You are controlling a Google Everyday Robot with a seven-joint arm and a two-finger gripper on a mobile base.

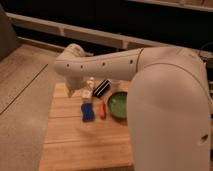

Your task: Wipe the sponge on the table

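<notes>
Gripper: pale two-finger claw at the end of a white jointed arm, hanging well above the far-left part of the table. Degree of opening: cannot be told from this view. Hold on any object: cannot be told either.

Arm: reaching from the large white robot body at right, running leftward across the far edge of the table, bending at a rounded elbow at far left, then dropping toward the tabletop.

Sponge: small bright blue rectangular soft block, lying flat on the table, just to the near side of the gripper. Contact between sponge and gripper: none.

Table: rectangular light tan wooden top of bamboo-like planks with visible seams, partly covered at right by the robot body.

Other items on the table:
- Thin orange-red stick-like object: lying just right of the sponge, between sponge and bowl.
- Round green bowl: upright, right of the stick, much larger than the sponge, with its right edge hidden behind the robot body.
- Black striped object: lying tilted, just right of the gripper and far of the stick.

Surroundings: grey speckled floor to the left of the table.
</notes>
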